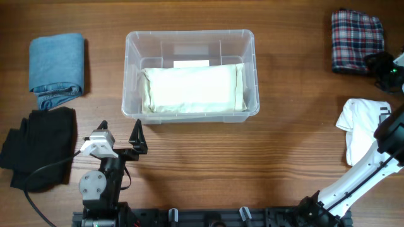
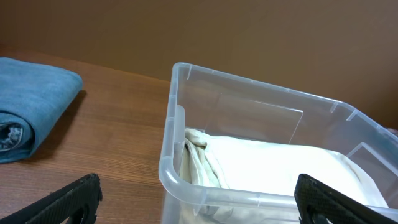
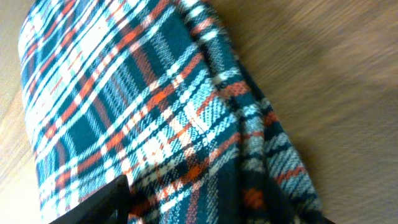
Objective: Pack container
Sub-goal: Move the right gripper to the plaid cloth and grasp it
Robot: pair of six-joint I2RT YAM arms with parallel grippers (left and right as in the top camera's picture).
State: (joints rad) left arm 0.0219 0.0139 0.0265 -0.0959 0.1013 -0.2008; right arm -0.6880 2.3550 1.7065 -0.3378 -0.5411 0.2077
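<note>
Holds left gripper wide open, empty, 7 o'clock from bin; right gripper open over plaid cloth, 2 o'clock; wood table.

My left arm is black, with a round grey disc at one joint, a white camera block at the wrist and a black cable trailing from it. My left gripper has matte black, grainy fingers that taper to points. My right arm has a long white link between black joints.
</note>
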